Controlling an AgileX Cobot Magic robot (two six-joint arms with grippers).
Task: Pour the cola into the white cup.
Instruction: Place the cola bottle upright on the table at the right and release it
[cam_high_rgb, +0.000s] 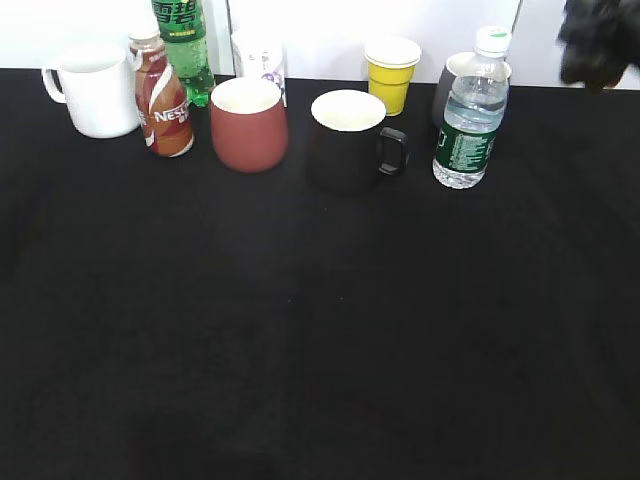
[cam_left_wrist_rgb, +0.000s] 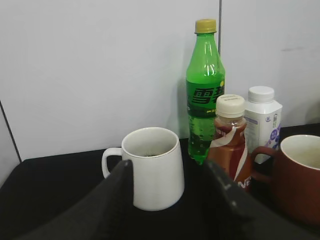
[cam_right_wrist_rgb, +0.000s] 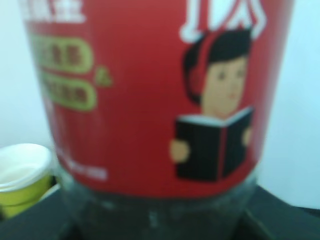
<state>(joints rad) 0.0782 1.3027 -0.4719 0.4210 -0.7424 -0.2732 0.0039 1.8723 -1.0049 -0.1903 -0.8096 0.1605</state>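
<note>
My right wrist camera is filled by the cola (cam_right_wrist_rgb: 155, 115), a clear plastic bottle with a red label and dark liquid low in it. It sits so close that I judge my right end effector is holding it, and its fingers show blurred at the bottom of the frame, closed on it. In the exterior view only a dark blur of that arm (cam_high_rgb: 598, 42) shows at the far right corner.

The white ceramic mug with a loop handle (cam_high_rgb: 95, 88) stands at the far left of the black tabletop (cam_high_rgb: 320, 340). My left end effector (cam_left_wrist_rgb: 167, 200) is spread, its fingers well short of the mug and not touching it.

Next I should set the bottle down at the far right and let it go. Along the back row stand the water bottle (cam_high_rgb: 470, 110), yellow paper cup (cam_high_rgb: 391, 72), black mug (cam_high_rgb: 350, 138), maroon cup (cam_high_rgb: 248, 122), brown Nescafe bottle (cam_high_rgb: 161, 95), green soda bottle (cam_high_rgb: 182, 45). The tabletop's near half offers open room.
</note>
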